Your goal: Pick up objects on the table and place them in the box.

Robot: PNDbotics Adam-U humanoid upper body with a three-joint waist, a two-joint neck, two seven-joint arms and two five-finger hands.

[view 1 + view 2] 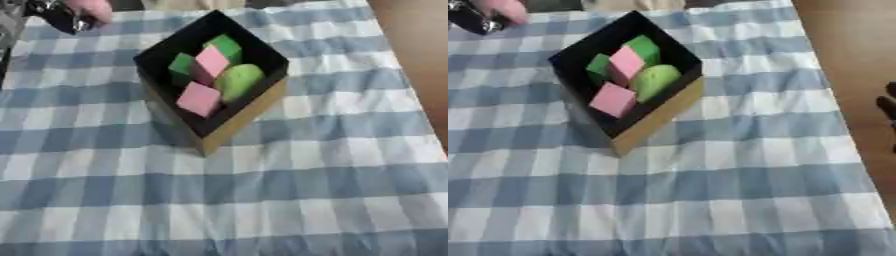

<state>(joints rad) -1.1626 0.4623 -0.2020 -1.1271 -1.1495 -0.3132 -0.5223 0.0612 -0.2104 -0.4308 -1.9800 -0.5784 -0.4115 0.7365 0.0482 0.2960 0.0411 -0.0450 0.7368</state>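
Observation:
A square box (250, 118) with tan outer walls and a black inside stands corner-on at the upper middle of the cloth. Inside lie two pink blocks (199, 99) (211, 63), two green blocks (227, 46) (180, 67) and a rounded light-green thing (238, 80). At the far top left corner a black and silver shape, seemingly my left hand (51, 16), sits beside a pink rounded thing (93, 9); whether it holds it is unclear. A dark bit of my right hand (888, 104) shows only at the right edge, off the cloth.
A blue and white checked cloth (262, 200) covers the table. Brown wood (420, 45) runs along the right side beyond the cloth's edge. A dark strip (4, 55) lines the upper left edge.

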